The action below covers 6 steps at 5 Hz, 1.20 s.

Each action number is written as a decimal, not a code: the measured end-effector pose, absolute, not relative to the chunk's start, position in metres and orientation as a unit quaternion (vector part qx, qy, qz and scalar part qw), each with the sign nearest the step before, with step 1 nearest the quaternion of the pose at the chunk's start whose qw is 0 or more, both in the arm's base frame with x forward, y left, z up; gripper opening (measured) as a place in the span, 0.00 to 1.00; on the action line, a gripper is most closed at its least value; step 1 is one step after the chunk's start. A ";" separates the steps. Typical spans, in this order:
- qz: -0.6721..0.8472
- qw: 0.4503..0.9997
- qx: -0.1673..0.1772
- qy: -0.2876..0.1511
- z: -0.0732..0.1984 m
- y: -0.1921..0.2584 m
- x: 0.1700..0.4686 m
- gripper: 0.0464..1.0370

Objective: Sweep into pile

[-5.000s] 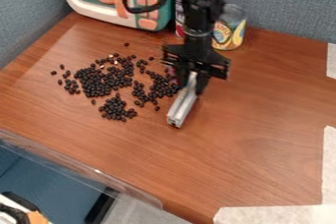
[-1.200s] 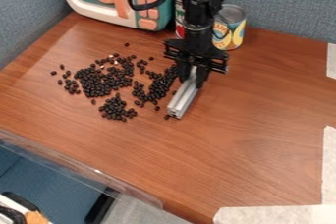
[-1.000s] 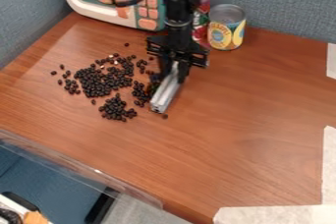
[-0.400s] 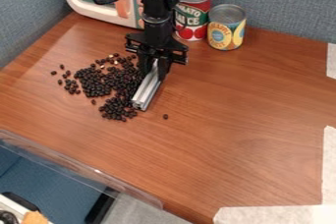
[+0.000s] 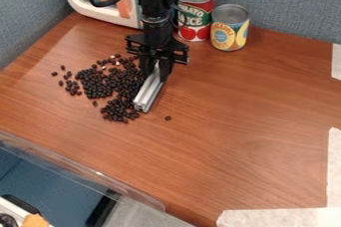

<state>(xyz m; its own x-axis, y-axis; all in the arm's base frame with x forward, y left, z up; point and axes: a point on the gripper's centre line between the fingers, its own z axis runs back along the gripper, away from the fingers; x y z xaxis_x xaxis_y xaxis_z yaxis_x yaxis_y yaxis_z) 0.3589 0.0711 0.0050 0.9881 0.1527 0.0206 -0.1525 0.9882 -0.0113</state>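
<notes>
Currently, the gripper, clamped on an aluminum bar, is positioned farther left than before. The black beans occupy the tabletop's left side, their right edge pushed inward against the bar. One stray bean lies right of it. Behind: toy microwave, partly obscured by the arm; red-labelled can; yellow-labelled can.

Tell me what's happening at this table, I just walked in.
A black robot arm is holding a silvery metal bar in its tool, apparently to sweep up small dark beans. The bar sits along the right edge of the beans in the picture. Most are bunched together, but the pile is still loose: a few are scattered at the left, and one stray bean lies alone, right of the bar.
</notes>
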 end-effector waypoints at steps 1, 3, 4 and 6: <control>0.074 0.997 -0.023 -0.032 0.025 0.066 0.362 0.31; 0.084 0.995 -0.007 -0.057 0.067 0.125 0.338 0.31; 0.071 0.996 0.012 -0.050 0.076 0.171 0.323 0.31; 0.042 0.999 0.002 -0.014 0.058 0.260 0.302 0.31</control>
<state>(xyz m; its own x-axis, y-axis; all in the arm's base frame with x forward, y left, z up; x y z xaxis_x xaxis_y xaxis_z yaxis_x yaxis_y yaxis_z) 0.3016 0.2602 0.0578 0.9961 0.0829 0.0290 -0.0830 0.9965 0.0021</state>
